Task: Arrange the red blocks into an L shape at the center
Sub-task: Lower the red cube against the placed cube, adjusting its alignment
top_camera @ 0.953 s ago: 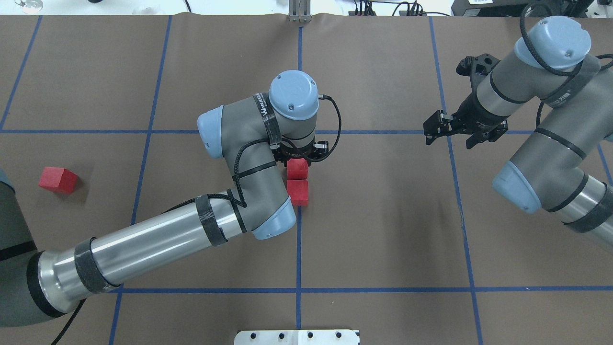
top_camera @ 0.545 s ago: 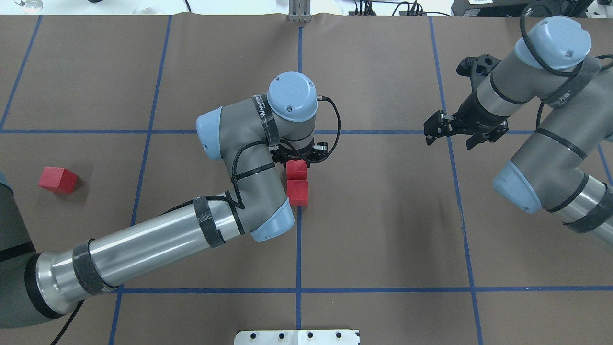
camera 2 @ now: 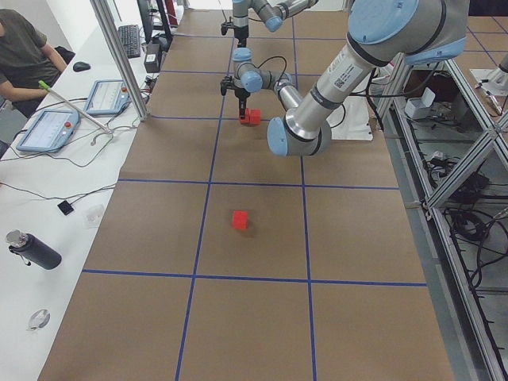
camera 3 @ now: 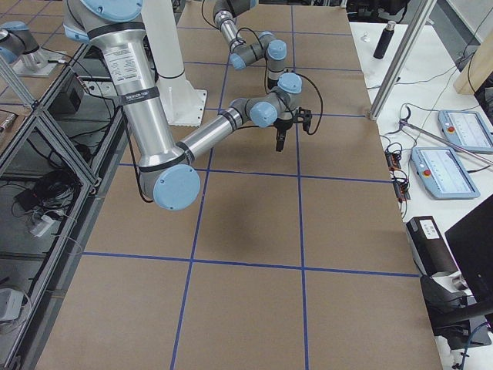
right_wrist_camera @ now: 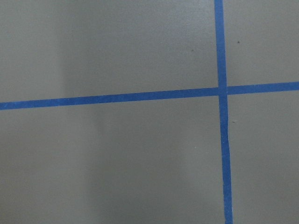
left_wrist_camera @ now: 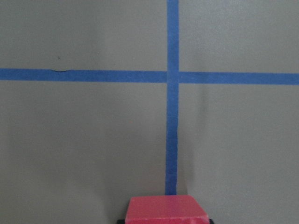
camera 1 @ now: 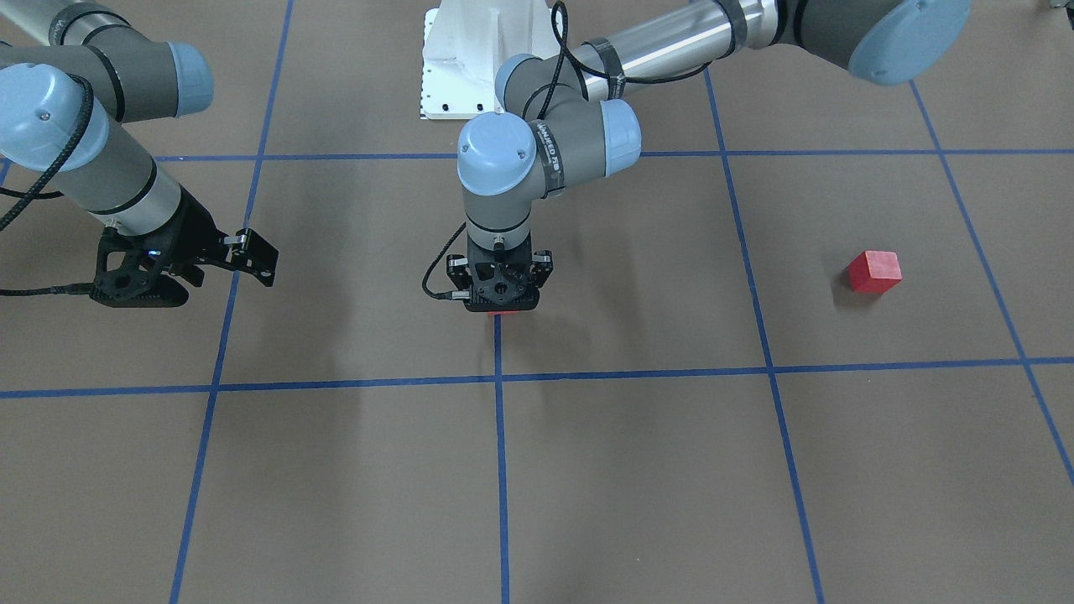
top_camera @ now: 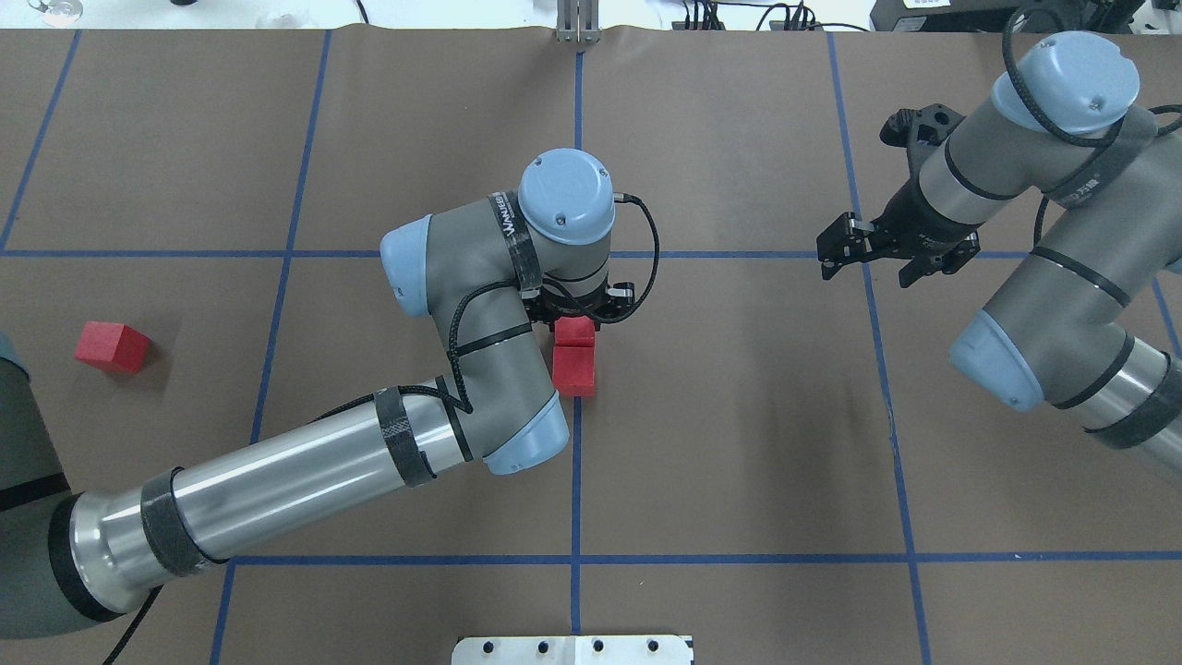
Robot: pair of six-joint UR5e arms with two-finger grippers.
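Note:
My left gripper (top_camera: 577,317) hangs over the center, on the middle blue tape line (top_camera: 576,462), shut on a red block (top_camera: 576,332). In the left wrist view that block (left_wrist_camera: 167,209) sits between the jaws at the bottom edge. It stands right behind a second red block (top_camera: 573,369), which rests on the line; I cannot tell whether they touch. From the front only a red sliver (camera 1: 502,314) shows under the left gripper (camera 1: 500,295). A third red block (top_camera: 111,346) lies far left, alone. My right gripper (top_camera: 873,268) hovers open at the right, holding nothing.
Blue tape divides the brown floor into squares. The white robot base plate (top_camera: 572,649) sits at the near edge. In the exterior left view a person (camera 2: 24,48) sits at a side bench with tablets (camera 2: 48,129) and a dark bottle (camera 2: 32,250).
My left wrist has shifted slightly toward the robot, bringing the held red block closer to the one on the line. The right arm and the far-left block have not moved.

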